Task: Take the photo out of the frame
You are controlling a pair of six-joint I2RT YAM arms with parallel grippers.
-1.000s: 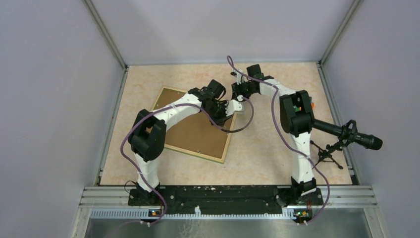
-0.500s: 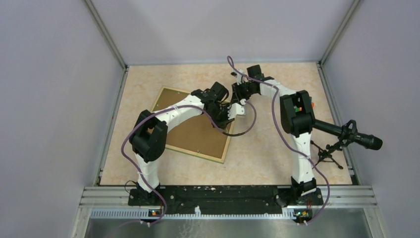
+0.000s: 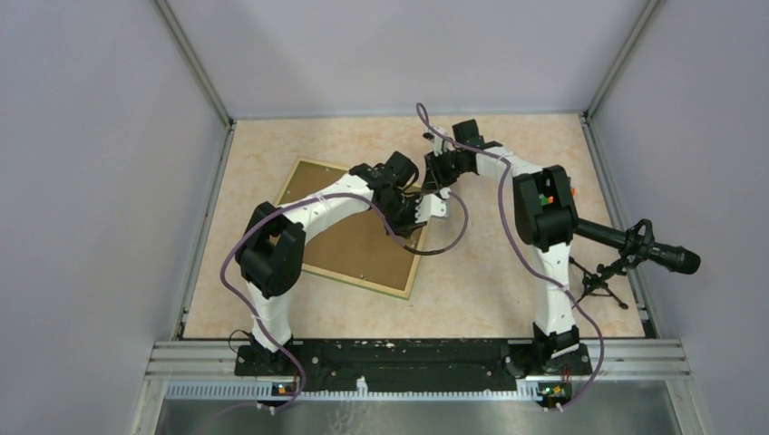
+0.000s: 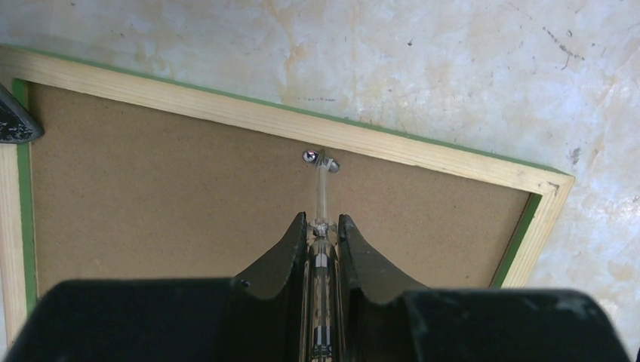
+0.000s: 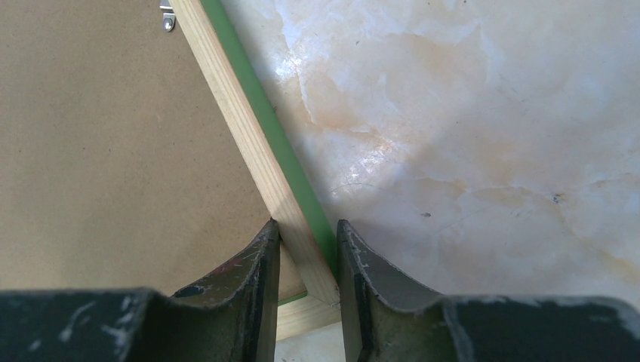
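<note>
Marbled tabletop (image 3: 508, 263) bears the frame (image 3: 352, 246) back-up, lengthwise left-to-right, slightly skewed.

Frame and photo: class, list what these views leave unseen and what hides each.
The photo: unseen everywhere; the frame's fibreboard back faces up.
Left wrist: rod's rear end hidden inside left gripper.
Right wrist: frame cut off by left and top edges.
Top external: clip too small.

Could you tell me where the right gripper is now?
Top view, right of centre: the right gripper straddles a rail of the frame at its corner, beside the left gripper.
</note>
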